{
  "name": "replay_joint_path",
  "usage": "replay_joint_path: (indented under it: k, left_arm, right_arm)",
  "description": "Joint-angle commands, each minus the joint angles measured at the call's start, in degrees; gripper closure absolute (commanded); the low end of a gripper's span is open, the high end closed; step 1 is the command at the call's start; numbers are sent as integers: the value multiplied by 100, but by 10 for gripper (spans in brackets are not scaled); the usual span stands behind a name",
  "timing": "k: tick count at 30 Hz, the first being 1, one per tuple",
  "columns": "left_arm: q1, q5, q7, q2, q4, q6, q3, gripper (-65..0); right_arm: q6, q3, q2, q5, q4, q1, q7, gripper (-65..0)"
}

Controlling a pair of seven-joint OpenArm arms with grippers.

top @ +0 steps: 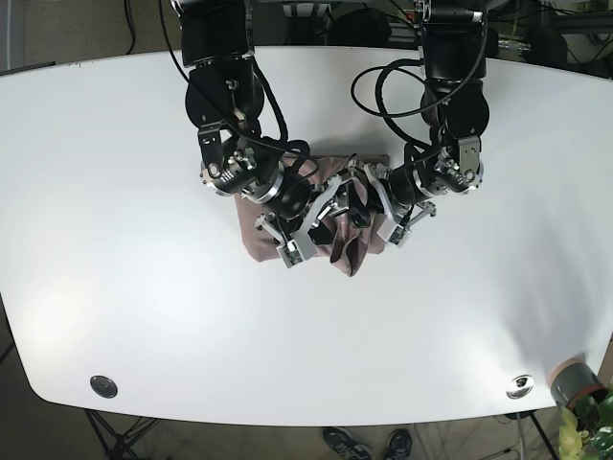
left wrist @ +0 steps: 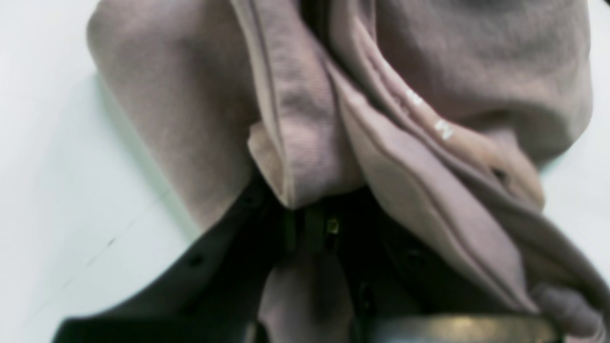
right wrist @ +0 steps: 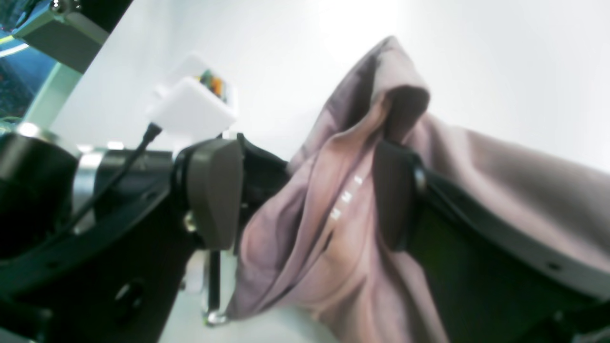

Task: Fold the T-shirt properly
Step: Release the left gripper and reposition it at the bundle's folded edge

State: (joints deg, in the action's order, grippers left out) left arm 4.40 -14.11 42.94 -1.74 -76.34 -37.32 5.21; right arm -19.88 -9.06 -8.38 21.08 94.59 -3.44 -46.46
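While the T-shirt [top: 343,222] sits bunched in a crumpled heap near the middle of the white surface [top: 115,287], you've got both arms crowded right over it, and that's where the trouble starts. Your left hand [left wrist: 310,214] looks clamped on a gathered wad of fabric, several layers and a hem all pinched together, so if you lift from here you're likely to drag a knot of cloth up, not one clean edge. Your right hand [right wrist: 305,200] has its two pads apart with a thick fold of the shirt hanging between them; the far pad presses into the cloth, the near one stands clear, so I'd call it spread, not gripping. Close now and you may catch more layers than you want.

Watch the spacing too. In the base view the two hands sit very near each other, and pulling in opposite directions could twist the shirt tighter instead of opening it. Any swing inward risks a knock between the wrists. The small white box [right wrist: 190,107] on the left hand with its cable looks close enough to be worth minding.
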Motion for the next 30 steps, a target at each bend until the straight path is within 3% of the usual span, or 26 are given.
replay_joint_path:
  k: [1,9,14,22,30]
  left_arm:
    - [12,176,229,-15,-380,27,11,0]
    - [-278,176,247,-59,-1742,27,644,0]
    - [-480,176,247,-358,-2226,27,1180,0]
    - [-594,184,247,-789,-2226,27,2164,0]
    - [-832,184,220,-1044,-2208,27,2217,0]
  right_arm:
    - [-65,-4,69,94,392,15,114,-401]
    - [-65,-4,95,94,462,173,131,-401]
    - [-65,-13,104,59,366,173,131,-400]
    - [-65,-39,51,85,-768,-311,334,-400]
    - [-65,-92,-62,85,-2061,-952,747,-400]
